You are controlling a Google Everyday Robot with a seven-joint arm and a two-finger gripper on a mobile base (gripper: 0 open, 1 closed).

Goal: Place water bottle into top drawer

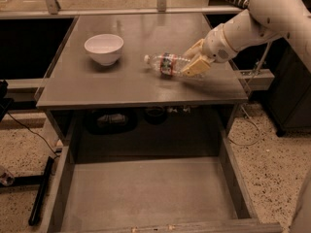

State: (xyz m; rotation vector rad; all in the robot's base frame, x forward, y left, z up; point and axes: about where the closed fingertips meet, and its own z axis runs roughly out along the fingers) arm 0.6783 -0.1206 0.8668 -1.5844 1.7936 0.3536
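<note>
Water bottle (167,64) lies sideways on grey table (121,89), right end clamped by gripper (194,59). Top drawer (146,193) stands open nearside above speckled floor (272,164).

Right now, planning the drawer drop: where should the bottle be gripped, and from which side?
Across its body, past the label, from the view's right. The bottle lies on its side, cap toward the bowl, base toward the gripper, which sits at that end.
</note>
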